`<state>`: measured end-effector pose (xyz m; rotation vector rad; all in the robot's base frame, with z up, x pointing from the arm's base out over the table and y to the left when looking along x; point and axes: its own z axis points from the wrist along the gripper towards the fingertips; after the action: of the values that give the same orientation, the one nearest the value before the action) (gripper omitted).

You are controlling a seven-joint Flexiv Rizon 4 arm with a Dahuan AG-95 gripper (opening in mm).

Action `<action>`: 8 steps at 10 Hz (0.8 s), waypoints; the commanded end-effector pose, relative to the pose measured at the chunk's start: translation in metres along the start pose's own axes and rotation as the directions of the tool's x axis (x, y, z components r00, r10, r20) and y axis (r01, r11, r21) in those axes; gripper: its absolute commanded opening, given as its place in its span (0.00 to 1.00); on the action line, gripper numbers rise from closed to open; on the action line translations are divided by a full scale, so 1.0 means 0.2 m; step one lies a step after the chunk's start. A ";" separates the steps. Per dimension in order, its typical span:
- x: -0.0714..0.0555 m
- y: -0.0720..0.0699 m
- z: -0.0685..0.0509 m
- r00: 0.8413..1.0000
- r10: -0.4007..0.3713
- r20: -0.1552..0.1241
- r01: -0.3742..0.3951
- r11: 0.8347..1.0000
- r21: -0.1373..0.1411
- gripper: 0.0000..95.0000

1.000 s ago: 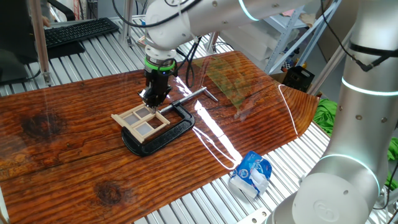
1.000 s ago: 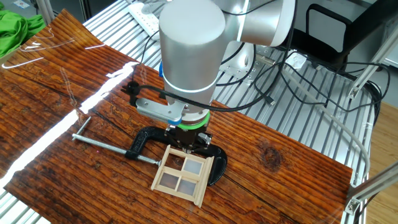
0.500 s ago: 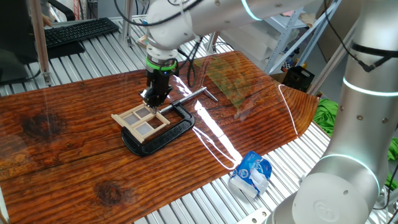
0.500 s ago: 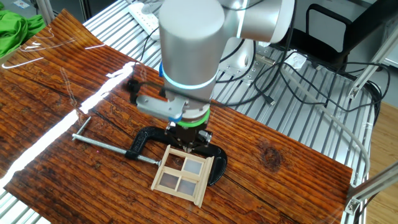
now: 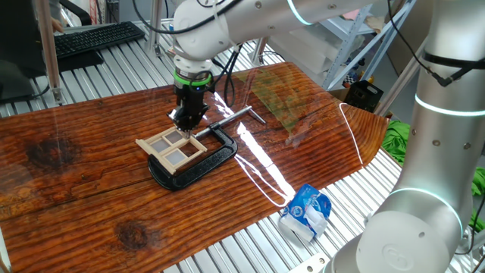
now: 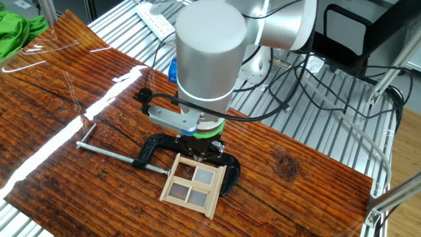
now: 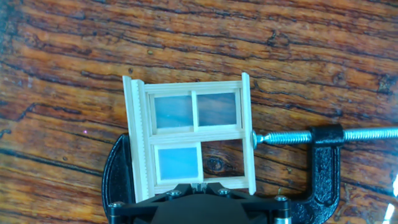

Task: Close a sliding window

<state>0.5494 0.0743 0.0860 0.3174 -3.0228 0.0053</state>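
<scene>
Sliding window (image 7: 189,135) lay flat on the desk (image 5: 91,167), pinned by a black C-clamp (image 7: 323,165). End effector (image 5: 186,119) sat at the frame's far edge, touching or above it, can't tell which. Fingers together. In the hand view the window extended straight ahead; one pane slot looked uncovered.

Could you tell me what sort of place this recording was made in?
Probably a robotics lab: a wooden board laid on a metal-slatted bench, a keyboard behind it, and loose cables trailing beside the arm.
</scene>
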 end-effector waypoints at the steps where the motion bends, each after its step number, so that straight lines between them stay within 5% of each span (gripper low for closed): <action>1: -0.01 0.00 0.00 1.000 -0.023 0.005 0.023 1.000 -0.011 0.00; 8: -0.01 0.00 0.00 0.999 -0.037 0.013 0.038 0.998 -0.045 0.00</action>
<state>0.5515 0.0744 0.0855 0.3708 -3.0211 -0.0657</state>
